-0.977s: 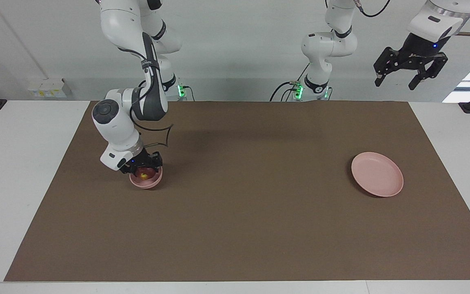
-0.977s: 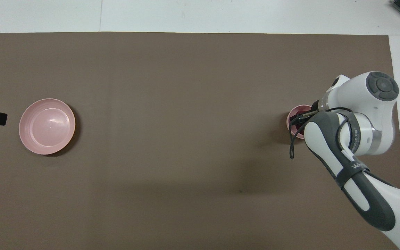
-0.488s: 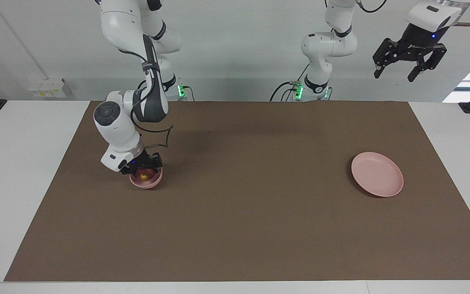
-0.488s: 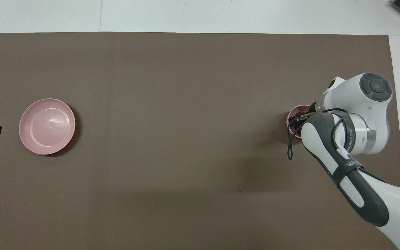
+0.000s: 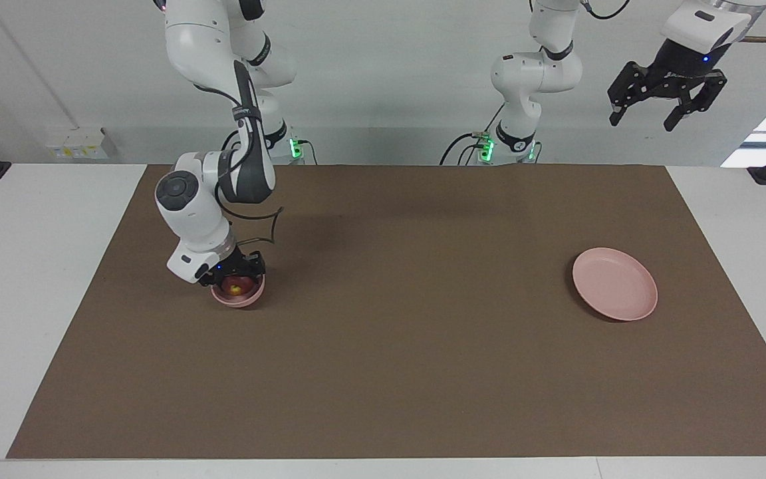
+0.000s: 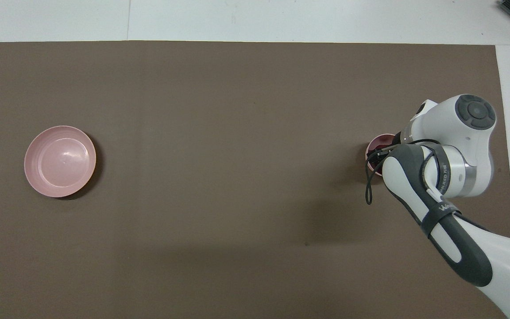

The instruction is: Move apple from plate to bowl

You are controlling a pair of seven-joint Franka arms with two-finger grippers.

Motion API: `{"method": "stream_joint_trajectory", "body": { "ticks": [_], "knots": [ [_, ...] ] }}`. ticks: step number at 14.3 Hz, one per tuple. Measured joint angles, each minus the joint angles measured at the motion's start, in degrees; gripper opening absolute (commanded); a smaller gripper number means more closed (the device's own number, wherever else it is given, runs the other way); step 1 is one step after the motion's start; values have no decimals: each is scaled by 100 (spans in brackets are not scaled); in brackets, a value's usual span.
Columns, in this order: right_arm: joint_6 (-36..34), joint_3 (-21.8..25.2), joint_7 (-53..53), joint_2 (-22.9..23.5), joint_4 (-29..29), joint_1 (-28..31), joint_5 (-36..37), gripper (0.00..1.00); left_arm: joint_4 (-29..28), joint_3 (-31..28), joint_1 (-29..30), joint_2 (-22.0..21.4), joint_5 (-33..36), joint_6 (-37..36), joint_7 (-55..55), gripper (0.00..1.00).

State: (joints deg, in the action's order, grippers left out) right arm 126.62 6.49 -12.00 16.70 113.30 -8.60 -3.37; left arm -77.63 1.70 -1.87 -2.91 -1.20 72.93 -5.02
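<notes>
The right gripper [image 5: 237,276], jaws pinching the apple [image 5: 235,286], holds it down inside the bowl [image 5: 240,297]; only the release remains. The plate [image 5: 614,293] sits bare, and the left gripper [image 5: 665,100] waits aloft, jaws spread.

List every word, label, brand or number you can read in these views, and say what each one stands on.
Lettering on the right arm's grey forearm strap: begins "Wa", the rest is cut off by the curve.
Lettering on the right arm's wrist band: too small and slanted to read.
Plate, bowl, apple: no text.
</notes>
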Motion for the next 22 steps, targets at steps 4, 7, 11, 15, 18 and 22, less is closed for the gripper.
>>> {"method": "stream_joint_trajectory", "body": {
  "ticks": [4,7,11,15,18,22],
  "knots": [
    [3,1,0,4,6,1,0,79,0,-1,0,-1,0,0,0,100],
    [5,4,0,8,7,7,0,90,0,-2,0,-1,0,0,0,100],
    [10,7,0,8,7,24,0,99,0,-3,0,-2,0,0,0,100],
    [30,7,0,1,-31,32,0,100,0,-3,0,-2,0,0,0,100],
    [33,16,15,-201,-197,47,0,100,0,-3,0,-2,0,0,0,100],
    [-618,61,365,-823,-639,159,37,100,0,-4,0,-2,0,0,0,100]
  ]
}}
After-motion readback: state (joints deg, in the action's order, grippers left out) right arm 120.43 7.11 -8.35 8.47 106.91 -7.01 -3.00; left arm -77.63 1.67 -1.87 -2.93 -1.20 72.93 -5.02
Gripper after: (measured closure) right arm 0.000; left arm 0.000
